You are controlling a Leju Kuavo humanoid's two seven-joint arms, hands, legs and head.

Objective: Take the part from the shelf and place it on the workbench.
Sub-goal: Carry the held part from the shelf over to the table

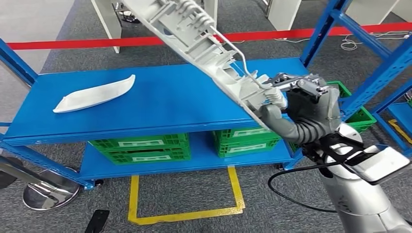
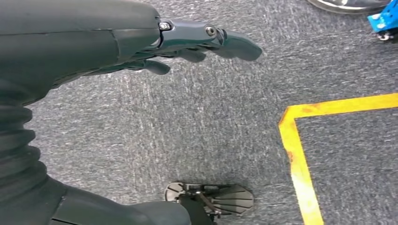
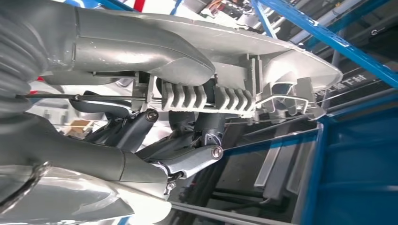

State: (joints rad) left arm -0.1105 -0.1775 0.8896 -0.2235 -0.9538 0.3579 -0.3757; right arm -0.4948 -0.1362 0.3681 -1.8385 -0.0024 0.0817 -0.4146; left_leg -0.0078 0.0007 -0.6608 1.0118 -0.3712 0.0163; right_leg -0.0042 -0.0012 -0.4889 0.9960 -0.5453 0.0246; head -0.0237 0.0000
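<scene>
Two blue levels on the shelf unit [image 1: 160,104], upper deck broad and flat, lower deck carrying green crates [image 1: 141,147] side by side. Grey carpet floor [image 1: 184,194] underneath, marked with a yellow taped outline [image 1: 133,199]; red tape line [image 1: 73,44] running across beyond the shelf. Blue racking uprights [image 1: 379,73] off to the right, another green crate [image 1: 362,116] partly seen behind the right arm.

Long grey moulded part [image 1: 204,43] lifted clear above the upper deck, tilted steeply, ribbed inner face toward the camera, upper end running out past the top edge of the head view, lower end down at the right hand [image 1: 311,104]. Gripped there: thumb on one face, darker fingers [image 3: 187,161] curled round the other, a thin metal wire clip of the part lying close by the grip. Same part [image 3: 225,51] seen from the right wrist as a pale shell over rows of ribs, pressed against the hand.

White curved part [image 1: 94,93] lying flat on the left of the upper deck, well apart from the held one.

Left hand [image 2: 141,42] hanging low over the carpet, holding nothing, fingers stretched out and slightly apart. Yellow tape corner near it on the floor in the left wrist view.
</scene>
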